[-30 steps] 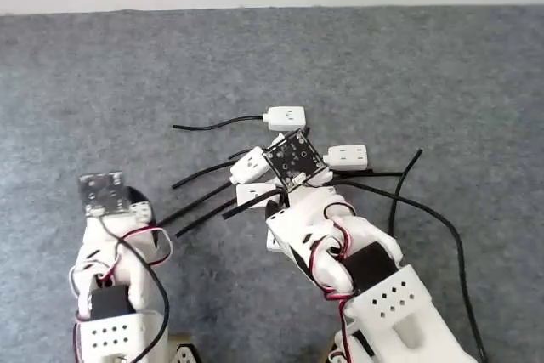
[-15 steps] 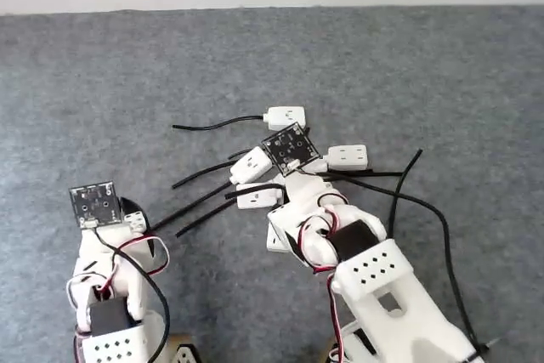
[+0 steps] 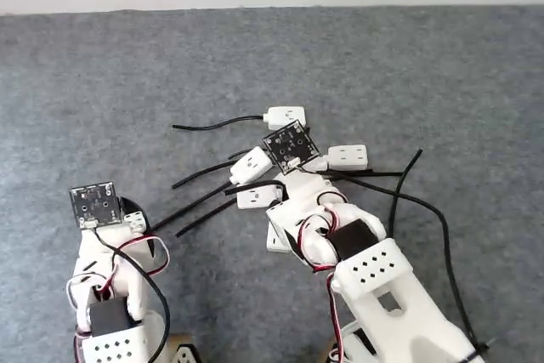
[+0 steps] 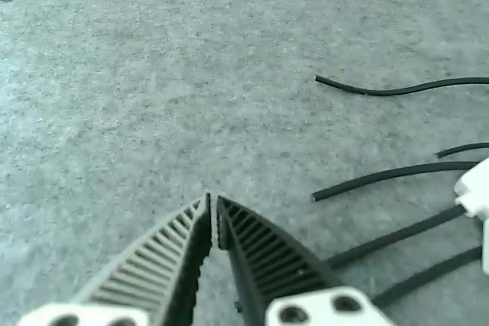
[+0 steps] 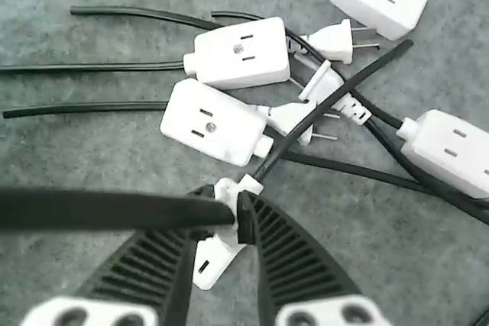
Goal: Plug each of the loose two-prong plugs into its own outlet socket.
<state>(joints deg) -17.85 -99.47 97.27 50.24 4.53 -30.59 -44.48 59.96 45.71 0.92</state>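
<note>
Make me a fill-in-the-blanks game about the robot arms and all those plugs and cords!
1. The left gripper hangs over the grey carpet with its jaws ___ and nothing in them.
2. The right gripper is clamped on a white plug with a ___ cord.
3. The outlet sockets lying near it are all ___.
Missing words: shut, black, white.
</note>
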